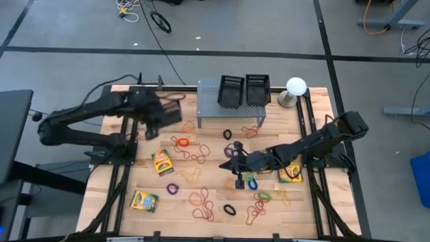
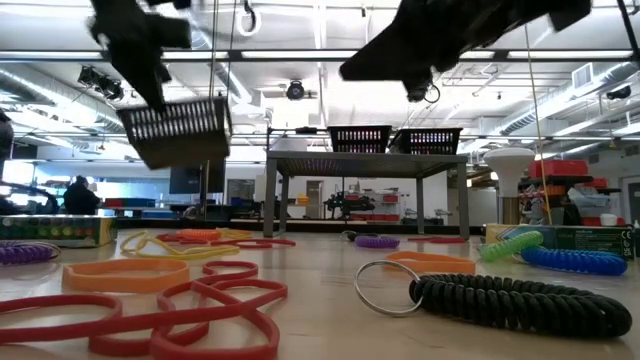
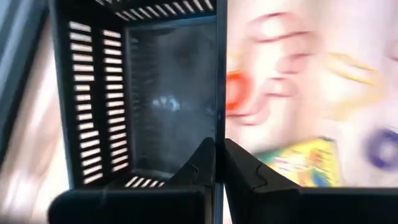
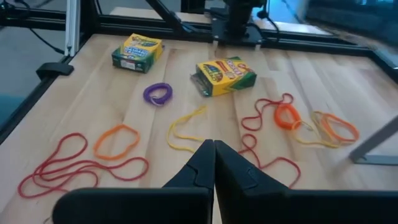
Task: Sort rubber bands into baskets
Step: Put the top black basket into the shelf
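Left gripper point(image 3: 219, 163) clamped on the wall of a black basket point(image 1: 169, 111) held off the counter point(image 1: 208, 181) at far left, right gripper point(image 1: 239, 176) closed and empty over rubber bands point(image 1: 201, 204) strewn mid-counter.

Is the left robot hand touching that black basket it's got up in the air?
Touching. The left wrist view shows the left gripper shut on the basket wall, pinched between both fingers.
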You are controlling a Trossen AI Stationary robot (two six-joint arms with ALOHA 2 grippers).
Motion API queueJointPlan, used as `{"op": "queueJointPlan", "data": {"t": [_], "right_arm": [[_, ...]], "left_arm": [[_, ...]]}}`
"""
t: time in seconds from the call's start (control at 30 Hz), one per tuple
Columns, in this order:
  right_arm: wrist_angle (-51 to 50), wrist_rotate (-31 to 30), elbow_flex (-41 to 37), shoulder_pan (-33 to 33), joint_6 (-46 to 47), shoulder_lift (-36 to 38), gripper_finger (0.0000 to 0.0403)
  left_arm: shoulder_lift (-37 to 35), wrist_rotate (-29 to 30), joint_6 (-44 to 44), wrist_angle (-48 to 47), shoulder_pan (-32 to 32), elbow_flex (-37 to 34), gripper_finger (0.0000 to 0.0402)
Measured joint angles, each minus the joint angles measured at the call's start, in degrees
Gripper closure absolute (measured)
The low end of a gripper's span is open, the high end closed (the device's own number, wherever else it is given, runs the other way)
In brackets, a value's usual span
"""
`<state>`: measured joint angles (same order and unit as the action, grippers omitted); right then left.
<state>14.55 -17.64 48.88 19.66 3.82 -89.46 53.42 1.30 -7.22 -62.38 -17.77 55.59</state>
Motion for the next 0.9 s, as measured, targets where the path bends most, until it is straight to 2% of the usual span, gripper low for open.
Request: {"op": "queueJointPlan", "data": {"t": [0.1, 0.2, 0.3, 0.43, 0.57, 0.67, 0.8, 0.9], "right_arm": [[-2.25, -1.44, 0.00, 1.42, 0.28, 2.12, 0.0396], [-3.36, -1.97, 0.00, 2.69, 0.31, 3.52, 0.0396], [-3.38, -2.12, 0.00, 3.54, 0.32, 3.90, 0.0396], [-3.36, -2.15, 0.00, 4.20, 0.36, 3.96, 0.0396], [-3.32, -2.24, 0.00, 4.60, 0.36, 3.96, 0.0396], [-3.30, -2.26, 0.00, 4.63, 0.39, 3.96, 0.0396], [-3.28, -2.26, 0.00, 4.63, 0.37, 3.96, 0.0396], [-3.29, -2.26, 0.00, 4.63, 0.21, 3.96, 0.0396]], "left_arm": [[-2.11, -2.36, -0.91, 0.36, 7.85, 0.00, 0.0386], [-0.97, -2.43, 1.49, 3.08, 15.29, 0.00, 0.0386], [3.68, -2.36, 0.21, 8.43, 21.92, 0.00, 0.0385], [12.62, -2.46, -9.44, 14.82, 28.62, 0.00, 0.0385], [22.55, -0.52, -21.16, 15.54, 31.85, -0.02, 0.0385], [28.49, 3.44, -29.26, 15.53, 33.39, -0.04, 0.0385], [32.46, 10.34, -40.01, 17.36, 35.53, -0.07, 0.0385], [33.49, 12.56, -46.05, 19.10, 35.90, -0.07, 0.0380]]}}
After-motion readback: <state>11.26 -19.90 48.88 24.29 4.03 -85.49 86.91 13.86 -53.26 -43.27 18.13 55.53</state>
